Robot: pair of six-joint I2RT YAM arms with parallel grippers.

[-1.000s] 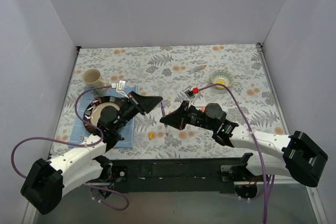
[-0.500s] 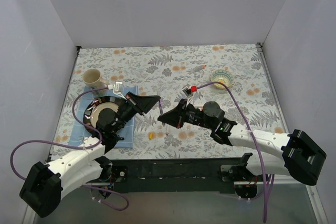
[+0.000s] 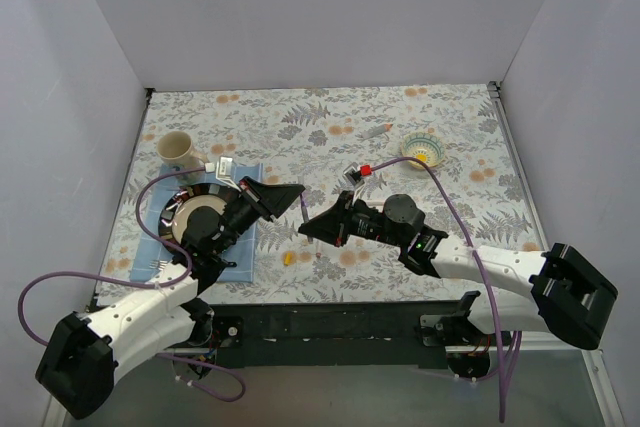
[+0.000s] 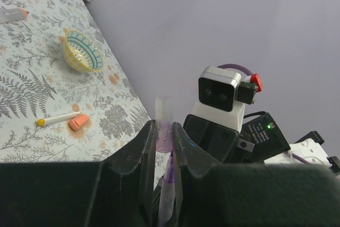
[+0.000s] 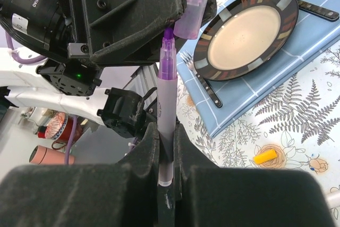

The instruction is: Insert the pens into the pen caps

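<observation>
right hand [image 5: 166,134] clamped on purple pen [image 5: 168,78], left hand [image 4: 163,142] clamped on cap [image 5: 192,3]; tip looks off-centre near frame top, may snag the rim.

This is a robot test cell in a lab, dressed as a dining table. Plain pale walls [image 3: 320,17] box the table in on three sides. A left arm [image 3: 150,305] and a right arm [image 3: 490,265] are bolted to a black rail [image 3: 330,319] at the near edge, trailing loose purple cables [image 3: 503,387]. A fern-print cloth [image 3: 300,117] carries staged tableware. A striped plate [image 5: 244,33] on a blue mat [image 5: 308,46] lies left of the jaws of the right gripper [image 5: 166,131]. A patterned bowl [image 4: 82,51] lies far beyond and right of the jaws of the left gripper [image 4: 163,131].
</observation>
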